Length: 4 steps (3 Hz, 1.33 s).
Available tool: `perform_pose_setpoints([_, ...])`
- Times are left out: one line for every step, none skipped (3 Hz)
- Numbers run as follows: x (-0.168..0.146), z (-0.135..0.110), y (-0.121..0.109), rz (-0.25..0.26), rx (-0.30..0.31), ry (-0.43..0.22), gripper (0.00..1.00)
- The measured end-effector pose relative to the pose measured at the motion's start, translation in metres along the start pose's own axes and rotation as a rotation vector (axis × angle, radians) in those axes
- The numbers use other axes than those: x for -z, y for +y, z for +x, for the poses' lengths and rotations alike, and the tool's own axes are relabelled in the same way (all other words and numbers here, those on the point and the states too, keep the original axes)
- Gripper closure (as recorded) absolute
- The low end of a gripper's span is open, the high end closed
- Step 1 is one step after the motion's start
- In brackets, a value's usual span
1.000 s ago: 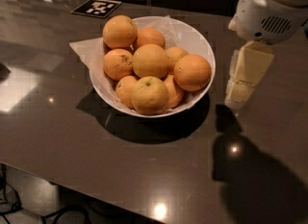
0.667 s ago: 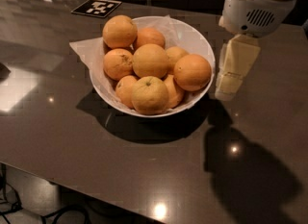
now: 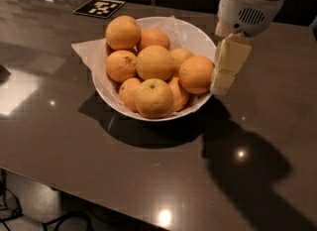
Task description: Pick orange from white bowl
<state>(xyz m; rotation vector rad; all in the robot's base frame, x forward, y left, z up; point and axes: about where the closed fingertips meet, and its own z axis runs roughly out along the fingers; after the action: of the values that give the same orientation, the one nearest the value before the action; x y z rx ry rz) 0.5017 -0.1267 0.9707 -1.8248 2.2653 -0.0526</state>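
The white bowl [image 3: 198,36] stands on the dark table, lined with thin white paper and heaped with several oranges. The orange [image 3: 195,74], round and evenly deep orange, lies at the bowl's right side against the rim. My gripper [image 3: 221,84] hangs from the white arm at the upper right. It sits just right of that orange, at the bowl's right rim, about level with the fruit. It holds nothing that I can see.
A paler yellowish orange [image 3: 154,97] with a dark stem dimple lies at the bowl's front. A black-and-white marker tag [image 3: 99,7] lies on the dark glossy table [image 3: 59,141] behind the bowl. The table's front edge runs along the bottom left.
My gripper has moved left, from well right of the bowl up to the bowl's right rim beside the deep-orange fruit. The bowl and oranges have not moved.
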Motion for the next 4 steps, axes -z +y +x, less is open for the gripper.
perform_pose_setpoints([-0.006,-0.005,-0.005,-0.014,-0.001,0.001,0.18])
perform_pose_setpoints([-0.013,-0.010,-0.008,-0.028,-0.003,0.003,0.23])
perform_pose_setpoints([-0.019,-0.017,-0.008,-0.044,0.008,0.004,0.26])
perform_pose_setpoints([-0.028,-0.023,-0.005,-0.066,0.017,0.007,0.24])
